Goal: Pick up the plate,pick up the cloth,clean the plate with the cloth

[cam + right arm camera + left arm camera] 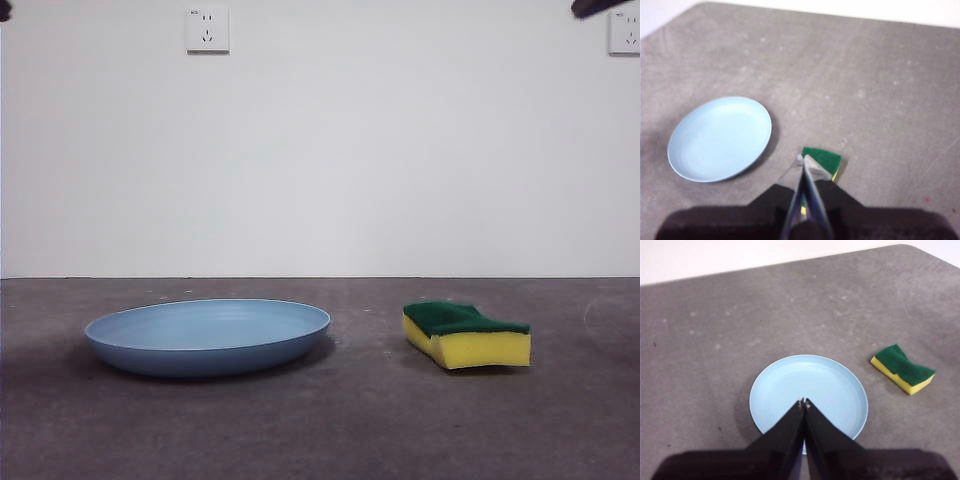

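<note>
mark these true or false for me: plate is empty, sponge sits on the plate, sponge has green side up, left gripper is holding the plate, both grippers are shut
1. The plate is empty. True.
2. The sponge sits on the plate. False: it lies on the table beside the plate, apart from it.
3. The sponge has its green side up. True, with the yellow foam below.
4. The left gripper is holding the plate. False: it hangs above the plate with nothing between its jaws.
5. Both grippers are shut. True: the left gripper and the right gripper, which is above the sponge, have their jaws together.
</note>
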{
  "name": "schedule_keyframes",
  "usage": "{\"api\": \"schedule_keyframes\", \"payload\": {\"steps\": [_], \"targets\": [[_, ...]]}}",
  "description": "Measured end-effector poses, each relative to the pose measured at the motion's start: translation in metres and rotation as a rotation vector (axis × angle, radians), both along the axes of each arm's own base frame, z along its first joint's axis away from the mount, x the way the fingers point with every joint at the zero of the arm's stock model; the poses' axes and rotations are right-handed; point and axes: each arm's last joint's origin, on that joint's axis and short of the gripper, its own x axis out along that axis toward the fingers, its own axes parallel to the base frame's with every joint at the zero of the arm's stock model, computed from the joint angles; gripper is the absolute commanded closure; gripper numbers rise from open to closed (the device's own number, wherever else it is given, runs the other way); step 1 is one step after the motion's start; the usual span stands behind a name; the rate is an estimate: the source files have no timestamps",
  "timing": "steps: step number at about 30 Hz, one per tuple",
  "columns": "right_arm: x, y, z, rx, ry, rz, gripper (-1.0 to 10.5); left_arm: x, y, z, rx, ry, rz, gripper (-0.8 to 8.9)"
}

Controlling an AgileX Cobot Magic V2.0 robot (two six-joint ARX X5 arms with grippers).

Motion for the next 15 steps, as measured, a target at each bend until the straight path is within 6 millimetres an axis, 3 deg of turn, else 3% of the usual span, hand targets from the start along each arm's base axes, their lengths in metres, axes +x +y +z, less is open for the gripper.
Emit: {"api": "schedule_keyframes", "payload": {"steps": [15], "targets": [[-0.002, -0.001, 0.001, 0.005, -0.009, 0.000, 9.5, 0.010, -0.005, -0.008, 0.013, 0.092, 0.012, 8.15]]}}
